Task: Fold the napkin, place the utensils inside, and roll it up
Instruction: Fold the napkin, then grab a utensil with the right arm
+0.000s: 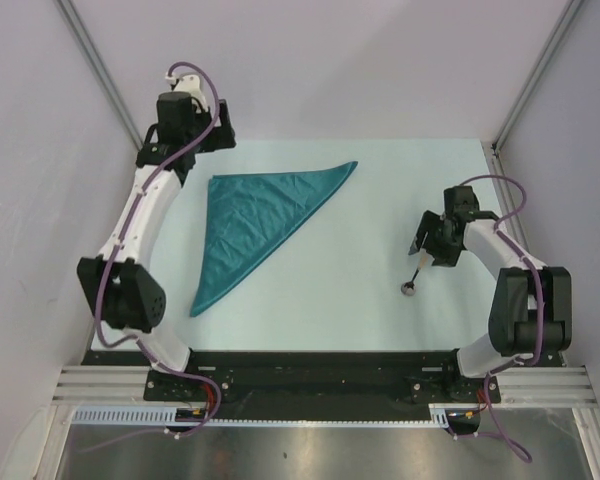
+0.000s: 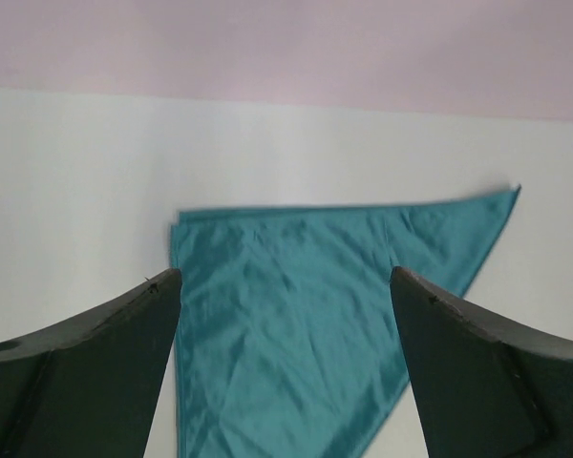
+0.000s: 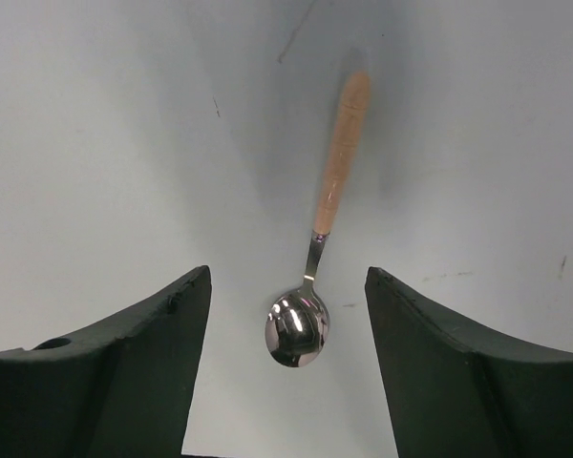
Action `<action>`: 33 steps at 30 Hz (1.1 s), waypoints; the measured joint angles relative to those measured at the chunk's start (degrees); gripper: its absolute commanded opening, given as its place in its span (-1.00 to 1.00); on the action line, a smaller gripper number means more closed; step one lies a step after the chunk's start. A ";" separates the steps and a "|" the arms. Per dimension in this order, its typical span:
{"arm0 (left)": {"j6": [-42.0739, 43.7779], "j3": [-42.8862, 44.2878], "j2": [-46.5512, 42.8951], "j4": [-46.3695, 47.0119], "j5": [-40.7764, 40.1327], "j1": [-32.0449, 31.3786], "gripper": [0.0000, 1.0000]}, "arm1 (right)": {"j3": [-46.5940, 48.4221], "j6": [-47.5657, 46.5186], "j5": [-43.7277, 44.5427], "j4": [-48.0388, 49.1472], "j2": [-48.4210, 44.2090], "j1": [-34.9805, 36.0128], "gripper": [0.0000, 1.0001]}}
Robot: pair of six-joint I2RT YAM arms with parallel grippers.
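The teal napkin (image 1: 255, 215) lies flat on the table, folded into a triangle with its long point toward the near left. My left gripper (image 1: 212, 138) hovers by the napkin's far left corner, apart from the cloth. In the left wrist view the napkin (image 2: 296, 315) spreads below the left gripper (image 2: 286, 272), whose jaws stand wide with nothing between them. A small spoon (image 1: 412, 280) rests on the table at the right, bowl nearest the front. My right gripper (image 1: 425, 248) hangs just above it. In the right wrist view the spoon (image 3: 329, 191) sits between the fingers of the open right gripper (image 3: 288, 272), untouched.
The pale table (image 1: 330, 290) is boxed in by plain walls at the left, back and right, with metal posts (image 1: 100, 70) in the far corners. A black rail (image 1: 310, 370) holding both arm bases runs along the near edge.
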 measured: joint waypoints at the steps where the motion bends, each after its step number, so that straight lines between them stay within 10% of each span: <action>1: 0.02 -3.50 -3.17 0.76 0.17 -0.35 0.89 | 0.00 0.37 0.11 0.37 0.68 0.26 0.34; 10: -0.02 -26.05 -16.98 1.22 3.52 -1.38 0.89 | 2.38 2.58 3.61 1.11 9.57 2.32 0.06; 17: 0.00 -26.25 -19.82 1.27 5.46 -1.42 0.91 | 3.50 3.72 7.82 0.72 11.61 2.38 -0.08; 27: 0.00 -26.25 -22.29 1.55 5.86 -1.42 0.92 | 7.04 4.31 10.19 0.04 16.06 2.43 -1.00; 33: -0.04 -26.25 -22.29 1.57 6.93 -1.31 0.92 | 8.94 5.27 10.45 -1.29 16.87 5.11 -1.00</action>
